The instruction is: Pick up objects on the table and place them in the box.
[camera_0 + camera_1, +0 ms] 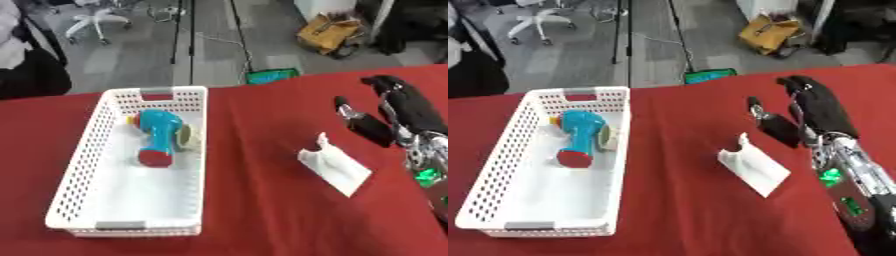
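So the right robot hand [811,107] is sitting over the red tabletop [262,210] on the right side, fingers relaxed and spread, thumb sticking out toward the middle, holding nothing. The left one isn't in either view.

What's left to grab looks like the white folded thing [337,167], paper or a thin packet, lying flat just beside the hand on its inner side, with one corner curled up a bit. It's well apart from the basket.

What I'd worry about: it's flat against the cloth, so the fingers may just slide over it or shove it along instead of getting under it. The cloth itself could bunch up and get pinched too. That raised corner is probably the best place to catch it. If it's only caught by an edge, it could flop and drop out on the way over.

The box is a white perforated plastic basket [87,150] on the left. Inside there's a blue toy with a red end [159,137], lying near the far half, with something pale tucked just beside it. Near half is bare, so plenty of room to drop into.
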